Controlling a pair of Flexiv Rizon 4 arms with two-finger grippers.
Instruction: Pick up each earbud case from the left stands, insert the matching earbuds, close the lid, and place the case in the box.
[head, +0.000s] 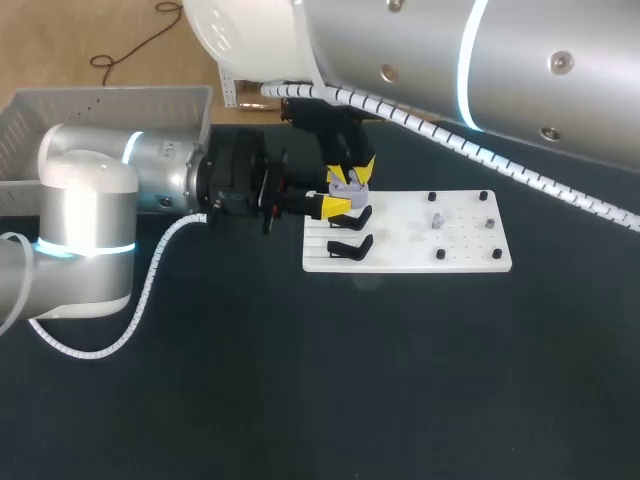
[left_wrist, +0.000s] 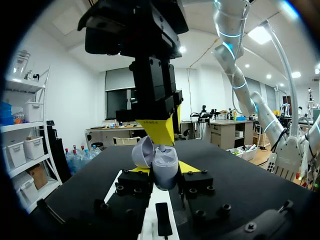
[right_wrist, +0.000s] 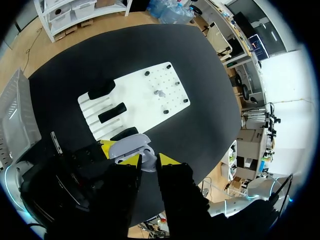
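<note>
A lavender earbud case with its lid swung open is held off the table at the left end of the white board. My left gripper is shut on the case body, a yellow tip on each side. From above, my right gripper points down into the open case. Its fingers are shut on a small pale earbud, which sits at the case's mouth. A second small earbud lies among the pegs on the board.
Three black stands stand at the board's left end, and black pegs dot its right part. A pale slotted box sits at the table's far left corner. Dark bare table lies in front of the board.
</note>
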